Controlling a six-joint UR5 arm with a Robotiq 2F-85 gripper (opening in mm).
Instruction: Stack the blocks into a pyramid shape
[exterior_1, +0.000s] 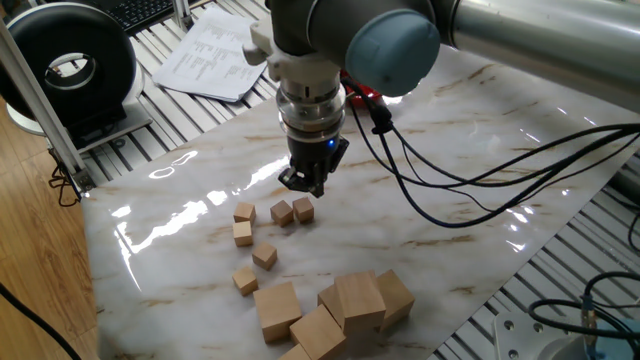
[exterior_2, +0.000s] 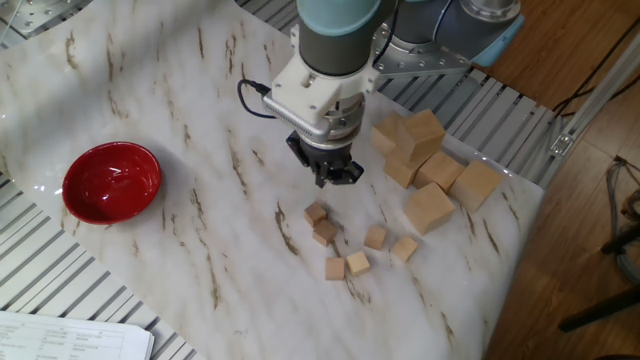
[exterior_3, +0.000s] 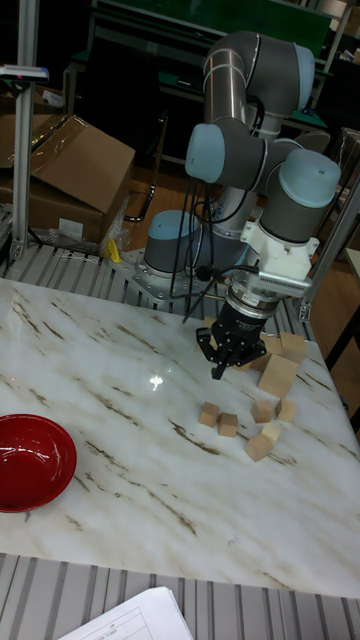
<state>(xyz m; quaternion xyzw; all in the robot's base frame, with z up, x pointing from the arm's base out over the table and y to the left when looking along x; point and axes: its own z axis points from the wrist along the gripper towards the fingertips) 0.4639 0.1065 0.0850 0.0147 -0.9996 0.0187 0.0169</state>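
From the left, a glossy red bowl sits on my veined marble tabletop. My tool hangs above the small blocks, six plain tan wooden cubes scattered loose and flat, unstacked; I cannot tell whether its dark fingers are spread. Rightmost, larger wooden cubes are heaped, partly hiding each other.
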